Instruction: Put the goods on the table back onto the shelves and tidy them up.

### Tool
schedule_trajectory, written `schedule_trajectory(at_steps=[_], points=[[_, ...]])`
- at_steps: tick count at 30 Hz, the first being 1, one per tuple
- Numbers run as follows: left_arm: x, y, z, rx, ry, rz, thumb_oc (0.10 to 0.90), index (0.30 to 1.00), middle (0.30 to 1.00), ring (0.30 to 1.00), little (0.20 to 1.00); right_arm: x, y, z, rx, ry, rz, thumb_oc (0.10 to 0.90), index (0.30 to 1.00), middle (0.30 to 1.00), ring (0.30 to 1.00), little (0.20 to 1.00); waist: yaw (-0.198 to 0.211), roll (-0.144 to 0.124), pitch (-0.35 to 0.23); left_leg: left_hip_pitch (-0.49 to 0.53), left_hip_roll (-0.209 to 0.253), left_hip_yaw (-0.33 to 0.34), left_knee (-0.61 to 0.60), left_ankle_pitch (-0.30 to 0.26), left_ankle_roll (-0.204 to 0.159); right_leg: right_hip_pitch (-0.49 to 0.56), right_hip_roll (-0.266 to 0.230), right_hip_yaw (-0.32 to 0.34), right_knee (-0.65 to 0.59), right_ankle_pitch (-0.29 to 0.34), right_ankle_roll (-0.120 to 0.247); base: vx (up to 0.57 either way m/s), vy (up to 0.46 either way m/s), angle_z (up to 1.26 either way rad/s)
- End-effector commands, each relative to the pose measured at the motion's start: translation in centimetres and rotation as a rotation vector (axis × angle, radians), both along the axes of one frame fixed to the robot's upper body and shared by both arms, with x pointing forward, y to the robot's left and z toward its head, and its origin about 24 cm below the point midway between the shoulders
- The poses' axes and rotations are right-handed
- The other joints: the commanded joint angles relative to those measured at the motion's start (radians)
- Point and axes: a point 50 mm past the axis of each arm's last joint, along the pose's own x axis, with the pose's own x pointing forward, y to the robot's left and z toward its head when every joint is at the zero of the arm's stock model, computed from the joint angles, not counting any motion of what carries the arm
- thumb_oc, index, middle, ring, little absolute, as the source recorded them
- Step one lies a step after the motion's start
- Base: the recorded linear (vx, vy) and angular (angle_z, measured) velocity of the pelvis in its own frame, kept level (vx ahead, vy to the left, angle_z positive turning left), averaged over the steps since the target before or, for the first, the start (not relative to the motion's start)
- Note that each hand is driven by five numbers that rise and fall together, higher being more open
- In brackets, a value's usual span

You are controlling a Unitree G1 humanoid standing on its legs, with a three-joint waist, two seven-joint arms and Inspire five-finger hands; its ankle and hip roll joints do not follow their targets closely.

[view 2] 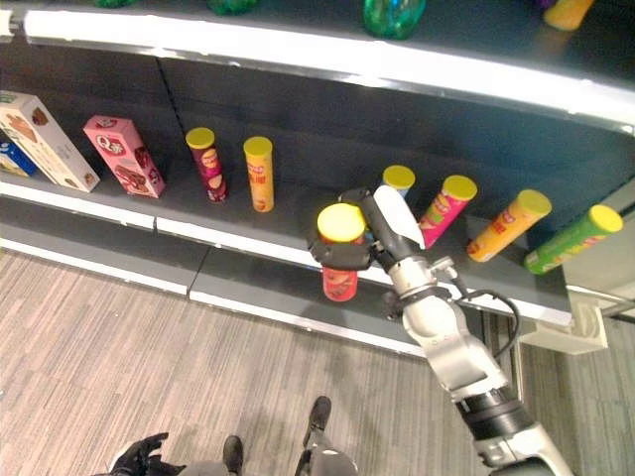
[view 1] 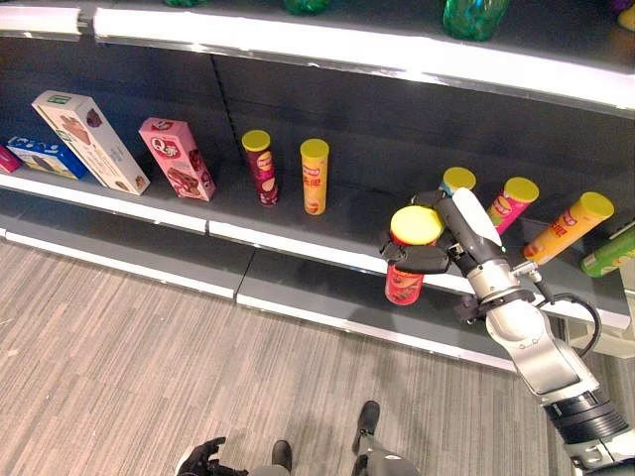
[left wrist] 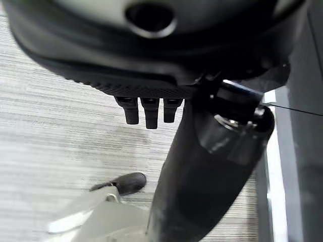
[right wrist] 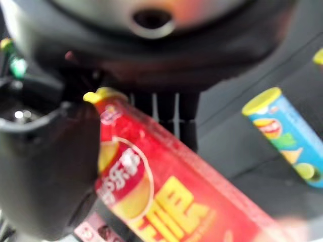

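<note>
While right hand (view 1: 429, 256) clamps red can (view 1: 405, 281) at shelf (view 1: 327, 233) edge | placement pending | left hand (view 1: 201, 458) fingers open, empty

Glossy printed red can (view 1: 403, 282), yellow plastic lid (view 1: 416, 225) — matt dark shelf (view 1: 298, 223), wood-grain floor (view 1: 119, 347).

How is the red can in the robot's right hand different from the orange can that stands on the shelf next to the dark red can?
The red can is held by the right hand, fingers curled round it, in front of the shelf edge; the orange can stands free on the shelf. The red can has a red body, the orange can an orange one. Both are upright tubes with yellow lids.
</note>
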Motion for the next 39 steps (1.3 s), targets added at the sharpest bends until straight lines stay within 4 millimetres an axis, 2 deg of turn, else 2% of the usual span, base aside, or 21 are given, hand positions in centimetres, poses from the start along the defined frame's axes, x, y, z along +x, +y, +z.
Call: schedule_trajectory(at_steps=[1,9,15,16,17,18,19,23,30,39], points=[[0.9,0.9,0.7,0.039,-0.042,-0.037,0.800,0.900,0.900,0.900,0.900,-0.1,2.3,6.8,0.056,-0.358,0.075,0.400,0.300,0.300,0.300,0.300,0.029,-0.030,-0.039,-0.063,-0.059,-0.056,0.003,-0.016,0.014,0.063,-0.063,0.026,0.007,-0.083,0.126,0.14,-0.177,0.28],[2.3,0.1,1.3,0.022,-0.119,-0.035,0.800,0.900,0.900,0.900,0.900,2.4,2.8,8.3,0.097,-0.477,-0.065,0.400,0.300,0.300,0.300,0.300,0.070,0.004,-0.003,-0.128,-0.039,-0.090,0.003,0.011,-0.005,0.027,-0.060,-0.006,0.007,-0.100,0.123,0.01,-0.070,0.21],[2.7,-0.4,1.5,0.016,-0.150,-0.034,0.800,0.900,0.900,0.900,0.900,4.3,0.2,12.0,0.051,-0.620,-0.266,0.400,0.300,0.300,0.300,0.300,0.110,0.034,0.031,-0.204,-0.043,-0.118,0.003,0.040,-0.015,-0.022,-0.068,-0.027,0.007,-0.096,0.128,-0.02,-0.026,0.14],[2.7,-0.4,1.5,0.015,-0.151,-0.034,0.800,0.900,0.900,0.900,0.900,4.3,0.2,12.1,0.051,-0.620,-0.266,0.400,0.300,0.300,0.300,0.300,0.110,0.034,0.031,-0.205,-0.043,-0.118,0.003,0.040,-0.015,-0.023,-0.068,-0.027,0.007,-0.096,0.128,-0.02,-0.014,0.27],[2.8,-0.5,1.6,0.014,-0.164,-0.039,0.800,0.900,0.900,0.900,0.900,4.4,-1.0,12.9,0.040,-0.656,-0.335,0.400,0.300,0.300,0.300,0.300,0.119,0.043,0.039,-0.221,-0.046,-0.126,0.003,0.046,-0.018,-0.032,-0.072,-0.032,0.007,-0.095,0.129,-0.01,-0.004,0.22],[2.9,-0.6,1.6,0.013,-0.165,-0.039,0.800,0.900,0.900,0.900,0.900,4.5,-1.0,12.9,0.039,-0.658,-0.335,0.400,0.300,0.300,0.300,0.300,0.118,0.044,0.038,-0.224,-0.047,-0.127,0.003,0.047,-0.018,-0.034,-0.072,-0.034,0.007,-0.094,0.129,-0.02,-0.015,0.14],[3.1,-0.9,1.7,0.009,-0.178,-0.049,0.800,0.900,0.900,0.900,0.900,4.5,-2.5,14.0,0.039,-0.706,-0.418,0.400,0.300,0.300,0.300,0.300,0.130,0.055,0.050,-0.246,-0.052,-0.140,0.003,0.055,-0.021,-0.047,-0.075,-0.041,0.007,-0.095,0.130,-0.01,-0.010,0.24],[3.7,-1.4,1.9,-0.002,-0.203,-0.055,0.800,0.900,0.900,0.900,0.900,4.3,-4.0,15.3,0.069,-0.766,-0.498,0.400,0.300,0.300,0.300,0.300,0.139,0.074,0.066,-0.280,-0.060,-0.159,0.003,0.068,-0.025,-0.067,-0.083,-0.050,0.007,-0.092,0.131,-0.02,-0.012,0.25],[4.7,-1.9,2.3,-0.007,-0.244,-0.075,0.800,0.900,0.900,0.900,0.900,3.9,-5.3,17.4,0.138,-0.860,-0.587,0.400,0.300,0.300,0.300,0.300,0.152,0.095,0.082,-0.319,-0.070,-0.181,0.003,0.076,-0.028,-0.092,-0.093,-0.058,0.007,-0.088,0.135,-0.01,-0.008,0.11],[5.0,-2.0,2.5,0.004,-0.262,-0.088,0.800,0.900,0.900,0.900,0.900,3.6,-7.1,18.4,0.174,-0.895,-0.676,0.400,0.300,0.300,0.300,0.300,0.164,0.104,0.082,-0.336,-0.074,-0.194,0.003,0.082,-0.032,-0.100,-0.096,-0.067,0.007,-0.086,0.140,0.00,-0.011,0.08]])
